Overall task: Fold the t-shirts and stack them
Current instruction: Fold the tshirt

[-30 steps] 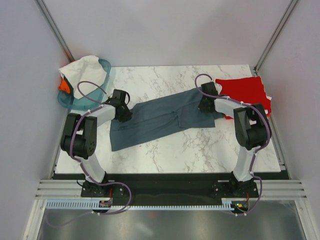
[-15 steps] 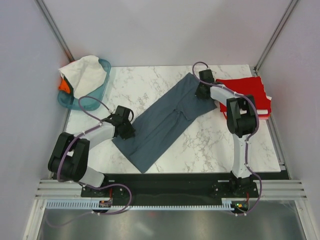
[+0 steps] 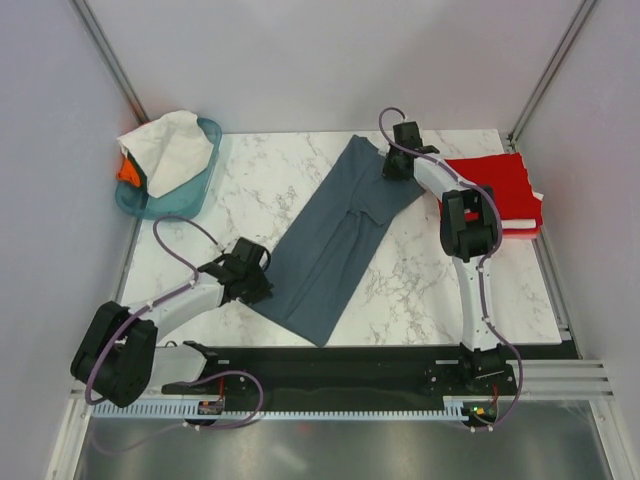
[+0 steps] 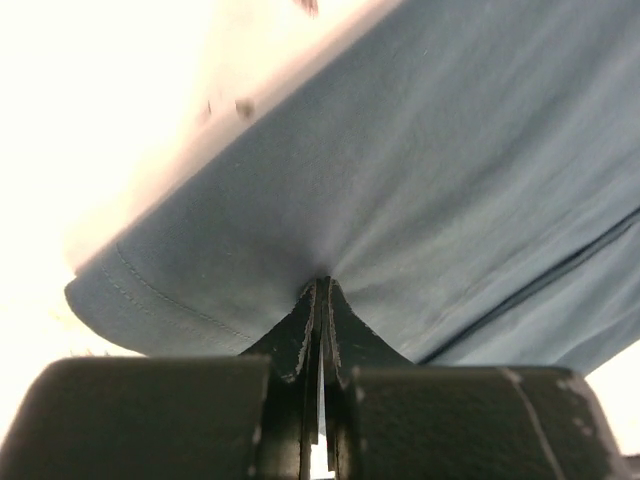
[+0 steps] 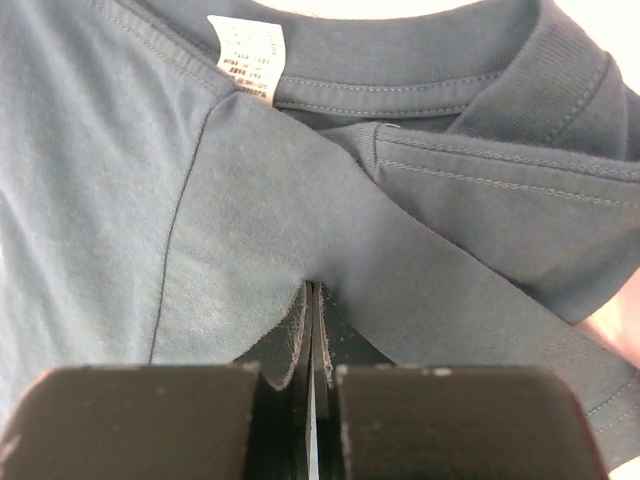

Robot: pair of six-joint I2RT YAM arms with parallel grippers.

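Note:
A slate blue-grey t-shirt (image 3: 342,235) lies stretched in a long band from the table's far middle to its near edge. My left gripper (image 3: 263,285) is shut on its near left edge; the left wrist view shows the cloth (image 4: 420,170) pinched at the fingertips (image 4: 322,285). My right gripper (image 3: 393,166) is shut on the far end by the collar; the right wrist view shows the cloth (image 5: 250,200) and its white label (image 5: 245,45). A folded red t-shirt (image 3: 495,185) lies at the right. White (image 3: 165,145) and orange (image 3: 127,172) t-shirts sit in the basket.
A teal plastic basket (image 3: 190,195) stands at the table's far left corner. The red shirt rests on something white (image 3: 520,228) near the right edge. Bare marble table (image 3: 420,290) shows beside the grey shirt. Grey walls close in on both sides.
Both arms have swung the grey shirt round: its far end moved up towards the back edge and its near end down towards the front. It now lies steeply diagonal instead of nearly crosswise.

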